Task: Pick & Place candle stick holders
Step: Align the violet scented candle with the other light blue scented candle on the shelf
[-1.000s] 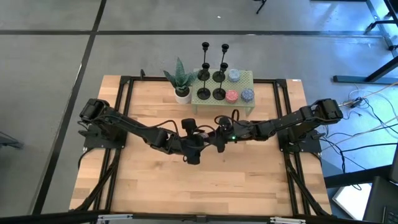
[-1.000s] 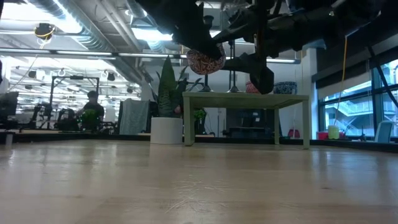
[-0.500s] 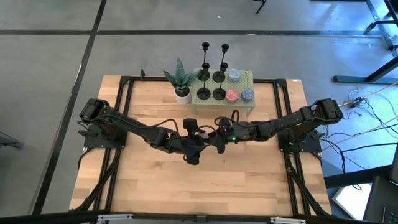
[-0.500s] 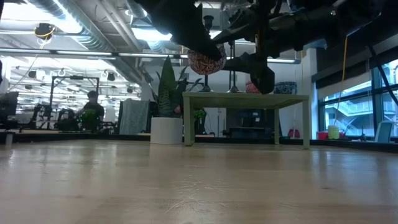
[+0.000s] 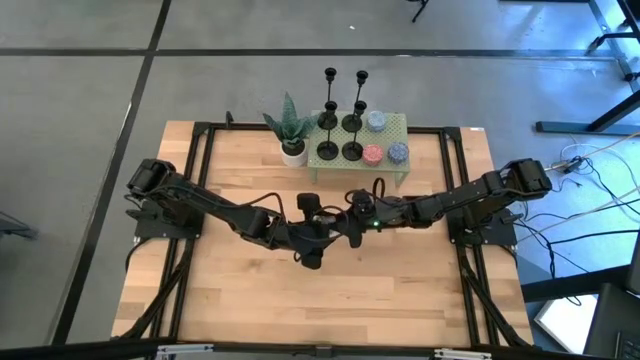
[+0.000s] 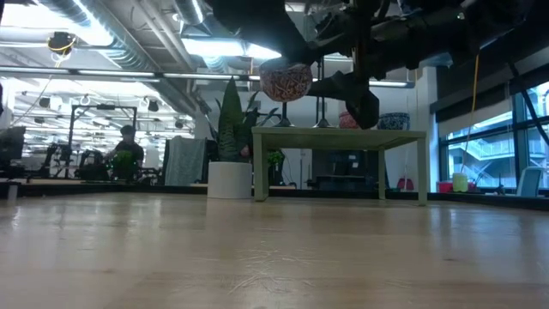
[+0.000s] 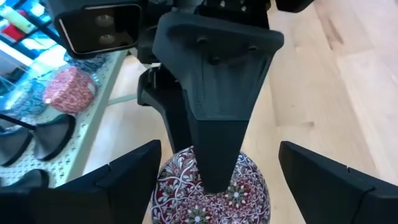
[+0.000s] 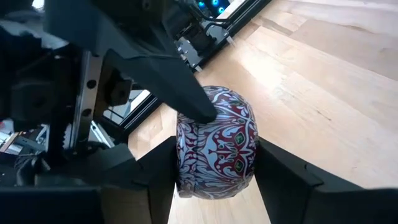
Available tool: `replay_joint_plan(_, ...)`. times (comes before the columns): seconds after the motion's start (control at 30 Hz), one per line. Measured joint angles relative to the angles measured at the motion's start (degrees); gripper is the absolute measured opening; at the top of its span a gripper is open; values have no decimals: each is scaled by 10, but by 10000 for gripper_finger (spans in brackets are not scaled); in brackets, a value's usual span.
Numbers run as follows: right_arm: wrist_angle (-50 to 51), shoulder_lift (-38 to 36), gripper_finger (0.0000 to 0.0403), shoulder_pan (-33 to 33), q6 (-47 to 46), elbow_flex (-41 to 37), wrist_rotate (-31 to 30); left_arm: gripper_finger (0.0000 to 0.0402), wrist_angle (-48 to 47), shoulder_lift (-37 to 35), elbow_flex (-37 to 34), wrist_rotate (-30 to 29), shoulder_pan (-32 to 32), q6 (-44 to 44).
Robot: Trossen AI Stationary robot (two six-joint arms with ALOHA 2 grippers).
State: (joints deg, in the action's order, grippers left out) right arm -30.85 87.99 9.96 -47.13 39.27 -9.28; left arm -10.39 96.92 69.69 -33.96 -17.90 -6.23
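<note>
Handover step: right gripper (image 8: 214, 163) grips a red patterned ceramic ball (image 8: 217, 142) mid-air; left gripper (image 7: 214, 171) stands open around it. Four black metal candle stick holders (image 5: 340, 120) remain on the green side table (image 5: 398, 130). Next: left withdraws.

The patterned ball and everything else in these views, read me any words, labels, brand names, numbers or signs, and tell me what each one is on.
None: no text can be read in any view.
The patterned ball, gripped by the right tool, carries only red, white and green ornament, no letters.
The open left tool, the green stand and the white pot show no label.
Far-off room fittings in the low view are too small to read.
</note>
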Motion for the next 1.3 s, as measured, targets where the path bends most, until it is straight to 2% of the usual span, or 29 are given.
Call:
replay_joint_plan(0.23, 2, 0, 193, 0, -2, 0, -4, 322, -1, -6, -1, -32, -4, -13)
replay_joint_plan(0.5, 7, 0, 193, 0, -4, 0, -4, 322, -7, -67, -1, -97, -32, -30)
replay_joint_plan(0.73, 13, -29, 193, 2, -4, 0, -3, 322, -93, -130, -1, -180, -71, -16)
replay_joint_plan(0.87, 61, -78, 193, 15, -5, 0, 0, 322, -148, -161, -1, -207, -93, 13)
replay_joint_plan(1.03, 156, -180, 193, 24, -35, 0, -2, 322, -197, -186, -1, -214, -116, 52)
replay_joint_plan(1.2, 213, -288, 193, 27, -38, 0, -11, 322, -213, -193, -1, -215, -129, 70)
replay_joint_plan(1.3, 249, -349, 193, 27, -38, 0, -39, 322, -214, -193, -1, -215, -132, 70)
